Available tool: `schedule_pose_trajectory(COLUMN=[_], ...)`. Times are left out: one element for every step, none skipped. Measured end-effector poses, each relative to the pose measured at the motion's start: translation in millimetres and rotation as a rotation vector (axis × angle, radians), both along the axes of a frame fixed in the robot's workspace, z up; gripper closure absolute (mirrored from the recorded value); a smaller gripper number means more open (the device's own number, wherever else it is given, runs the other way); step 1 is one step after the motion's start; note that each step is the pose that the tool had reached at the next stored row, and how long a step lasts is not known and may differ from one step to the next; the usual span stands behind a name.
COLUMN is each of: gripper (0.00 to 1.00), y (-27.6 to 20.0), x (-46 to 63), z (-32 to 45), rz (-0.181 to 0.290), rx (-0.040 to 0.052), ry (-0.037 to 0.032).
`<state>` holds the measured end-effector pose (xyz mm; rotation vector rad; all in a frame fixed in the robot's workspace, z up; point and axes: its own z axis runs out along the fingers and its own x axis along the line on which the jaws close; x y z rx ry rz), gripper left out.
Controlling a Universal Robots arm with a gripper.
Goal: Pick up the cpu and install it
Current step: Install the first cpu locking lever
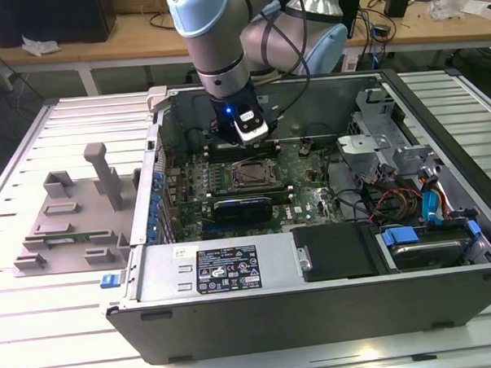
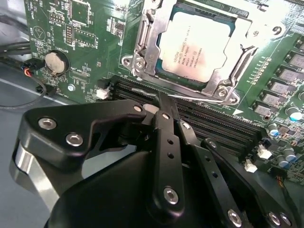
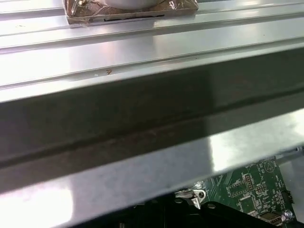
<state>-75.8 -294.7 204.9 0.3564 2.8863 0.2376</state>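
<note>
the open computer case lies on the slatted bench, with a grey fixture block on the bench beside the case at the exterior view's left. inside the case, the green motherboard fills the floor. the gripper hangs over the memory slots, just beside the socket's metal frame; its jaws look closed together and hold nothing. the cpu sits flat in the socket, apart from the fingertips.

Print on cpu lid, white label on PSU, board silkscreen: none legible.
</note>
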Motion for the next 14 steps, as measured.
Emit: schedule_pose_trajectory(gripper=[0.89, 0.89, 0.89, 0.89, 0.89, 0.89, 0.89, 0.89, 0.89, 0.89, 0.89, 0.89, 0.89, 0.89], y=[0.0, -0.1, -0.1, -0.1, -0.7, -2.2, -3.5, -3.5, -3.6, -3.6, -3.7, -3.7, -3.7, -3.6], x=[-0.7, -1.2, -1.5, -1.6, -1.7, -1.6, -1.5, -1.5, -1.6, -1.5, -1.3, -0.8, -0.1, 0.2], z=[-0.9, -1.8, -3.1, -6.0, -8.5, -10.6, -11.5, -11.6, -11.6, -11.8, -11.8, -11.8, -11.9, -11.9], rz=[0.0, 0.0, 0.0, -0.001, -0.001, -0.001, -0.001, -0.001, -0.001, -0.001, -0.001, -0.001, -0.001, -0.001], rx=[-0.0001, -0.0002, -0.0002, -0.0002, -0.0003, 0.0004, 0.0, -0.0001, -0.0002, -0.0003, -0.0003, 0.0005, 0.0057, 0.0101], ry=[-0.0029, -0.0049, -0.0074, -0.0126, -0.0154, -0.0168, -0.0169, -0.017, -0.0169, -0.0167, -0.0165, -0.0165, -0.0171, -0.0175])
